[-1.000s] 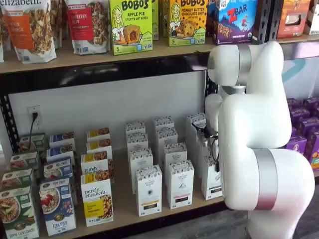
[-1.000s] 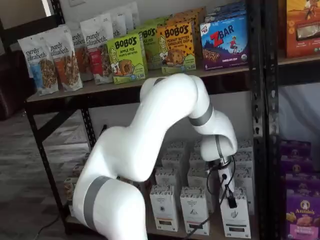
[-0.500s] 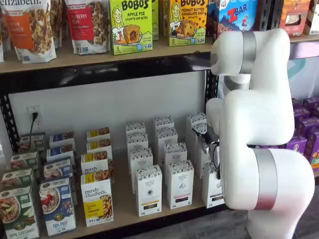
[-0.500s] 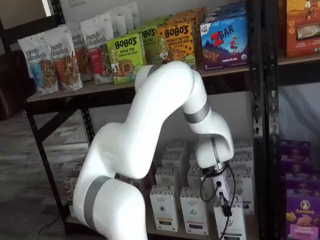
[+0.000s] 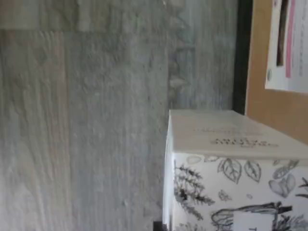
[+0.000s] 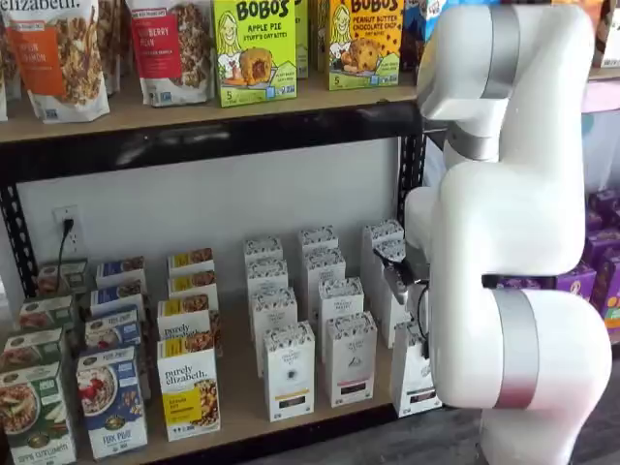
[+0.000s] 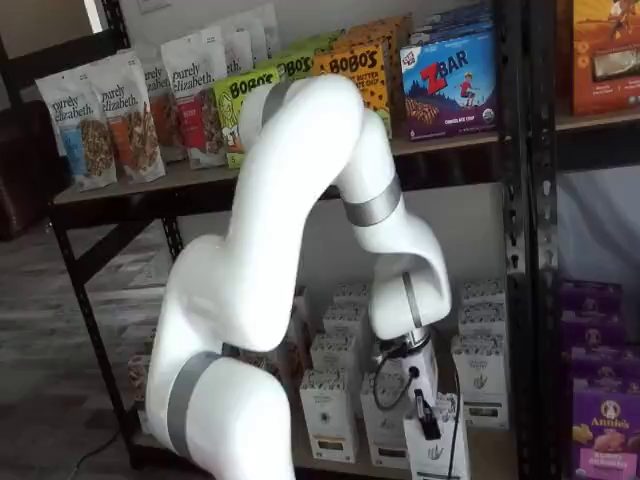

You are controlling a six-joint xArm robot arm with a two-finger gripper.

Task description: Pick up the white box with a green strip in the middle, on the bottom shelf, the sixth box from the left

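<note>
The white box is a tall narrow carton with a speckled top band. It is tilted and drawn forward past the front rail of the bottom shelf. It also shows in a shelf view, leaning out at the right end of the front row. My gripper is shut on the box's top, with one black finger down its front face. The wrist view shows the box's top and leaf-patterned band close up, above grey floor. Its greenish strip is hidden.
Like white cartons stand in rows on the board, with Purely Elizabeth boxes to their left. A black upright and purple boxes are to the right. My arm's large white body covers the shelf's right end.
The arm's elbow has risen. The gripper has drawn the white box forward and out of the front row, and the box now tilts over the shelf's rail.
</note>
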